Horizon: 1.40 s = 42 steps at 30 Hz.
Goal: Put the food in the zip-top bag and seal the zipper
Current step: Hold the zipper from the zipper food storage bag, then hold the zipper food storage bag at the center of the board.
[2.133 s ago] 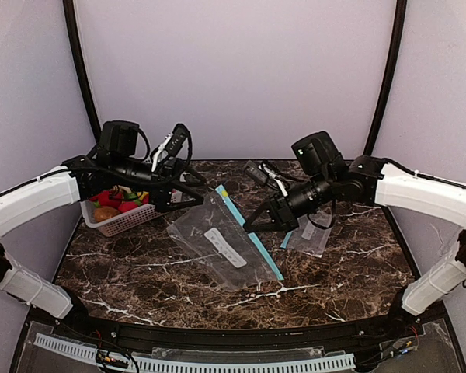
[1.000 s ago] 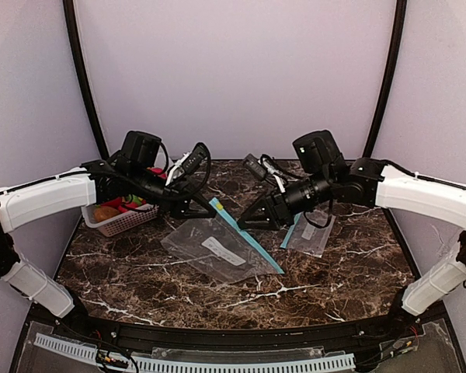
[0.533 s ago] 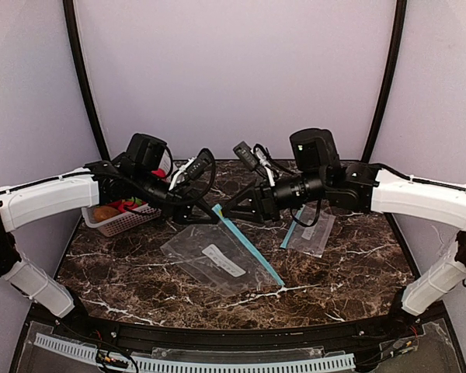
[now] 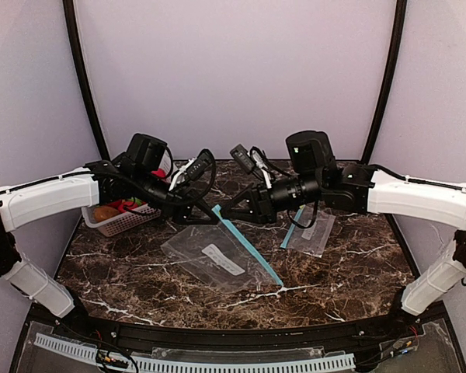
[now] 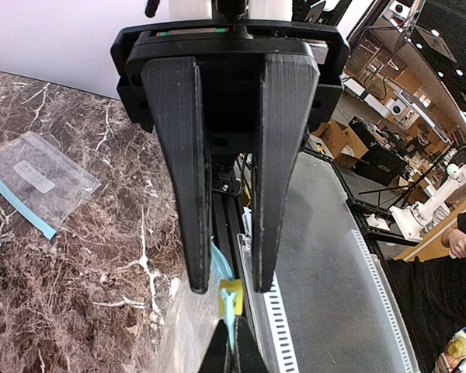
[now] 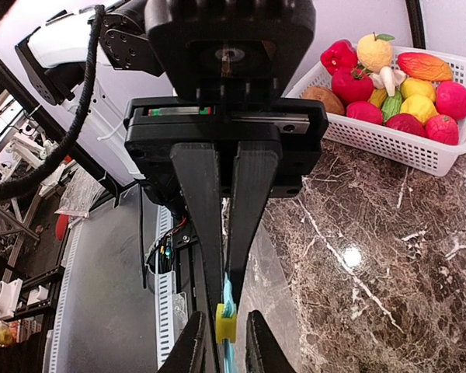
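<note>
Left claw [image 5: 229,287] pinches the blue zipper edge of the zip-top bag [image 4: 213,256]; right claw [image 6: 225,295] stands narrow around it by the yellow slider [image 6: 225,322], grip unclear. Food [image 6: 388,81] sits in the white basket [image 6: 419,151].

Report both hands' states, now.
Left hand: closed on the zip-top bag at its blue zipper strip.
Right hand: slightly open around the same strip, beside the yellow slider.
</note>
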{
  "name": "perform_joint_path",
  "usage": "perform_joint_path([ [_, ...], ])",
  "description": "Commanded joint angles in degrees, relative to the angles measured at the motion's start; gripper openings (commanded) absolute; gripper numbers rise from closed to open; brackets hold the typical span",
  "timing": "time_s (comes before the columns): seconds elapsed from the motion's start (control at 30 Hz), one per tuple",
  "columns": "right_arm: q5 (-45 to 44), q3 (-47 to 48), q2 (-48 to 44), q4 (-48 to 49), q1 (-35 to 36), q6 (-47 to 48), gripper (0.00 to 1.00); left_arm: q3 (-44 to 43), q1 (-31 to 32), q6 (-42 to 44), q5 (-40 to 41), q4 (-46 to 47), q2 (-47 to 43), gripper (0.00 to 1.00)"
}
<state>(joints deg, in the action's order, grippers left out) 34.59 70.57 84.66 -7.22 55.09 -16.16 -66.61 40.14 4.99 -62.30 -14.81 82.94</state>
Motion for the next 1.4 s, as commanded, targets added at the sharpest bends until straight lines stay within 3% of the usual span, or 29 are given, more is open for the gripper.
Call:
perform_joint_path([
  [0.0,-0.33,0.46,1.02,1.43,0.37,-0.02,0.18,-1.43,0.28,0.91,-0.27,-1.13,0.28,0.01],
  [0.27,-0.59,0.53,1.53,1.43,0.37,0.08,0.16,-1.5,0.29,0.96,-0.28,-1.11,0.16,0.01],
  [0.7,-1.25,0.06,1.51,1.26,0.35,0.43,0.0,-1.53,0.26,0.73,1.22,-0.97,-0.19,0.01],
  [1.37,-3.33,-1.2,0.85,-0.15,0.3,1.31,0.0,-1.79,0.29,0.69,5.27,-1.51,-0.54,0.01],
])
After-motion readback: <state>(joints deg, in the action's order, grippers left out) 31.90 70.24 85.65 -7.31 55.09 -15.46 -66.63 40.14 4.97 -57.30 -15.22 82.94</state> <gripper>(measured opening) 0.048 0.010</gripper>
